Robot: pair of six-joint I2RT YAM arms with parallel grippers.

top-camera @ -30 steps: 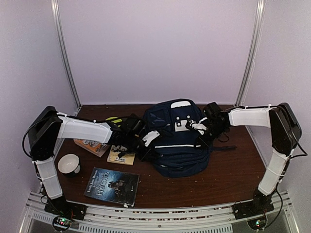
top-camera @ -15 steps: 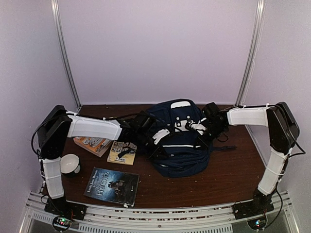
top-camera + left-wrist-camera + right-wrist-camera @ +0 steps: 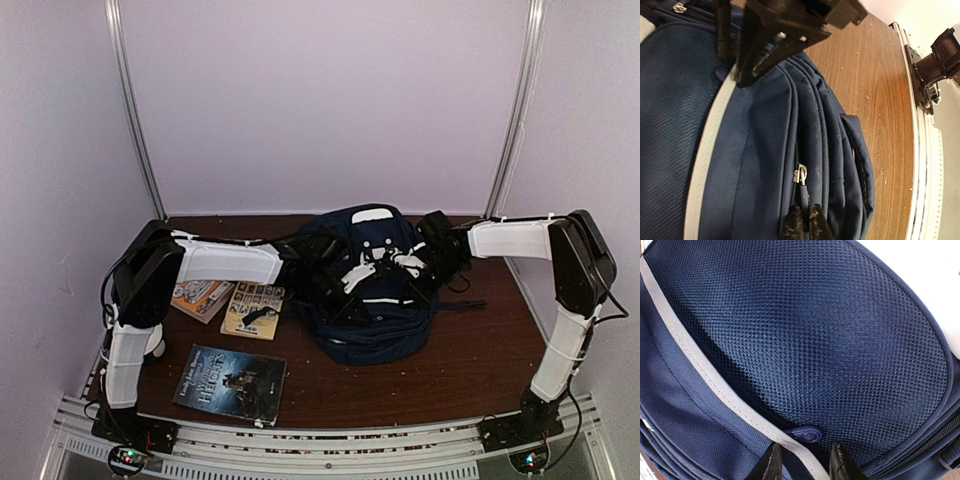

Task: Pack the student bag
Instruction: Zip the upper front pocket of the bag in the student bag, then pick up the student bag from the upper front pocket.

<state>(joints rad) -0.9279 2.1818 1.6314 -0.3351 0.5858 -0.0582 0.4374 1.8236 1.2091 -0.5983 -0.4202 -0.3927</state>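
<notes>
Brown wood surface (image 3: 470,350) under lilac walls (image 3: 330,100), student bag (image 3: 365,320) lying centre-back. Left fingers (image 3: 792,225) pinched together on zipper pull (image 3: 801,175), right fingers (image 3: 771,462) clamped on a fold at white trim (image 3: 715,390); likely trouble: pull slipping out, or bag dragging along if trim hold gives. Three books (image 3: 252,310) left of bag, left arm (image 3: 230,262) stretched over two, crowding any pickup.
</notes>
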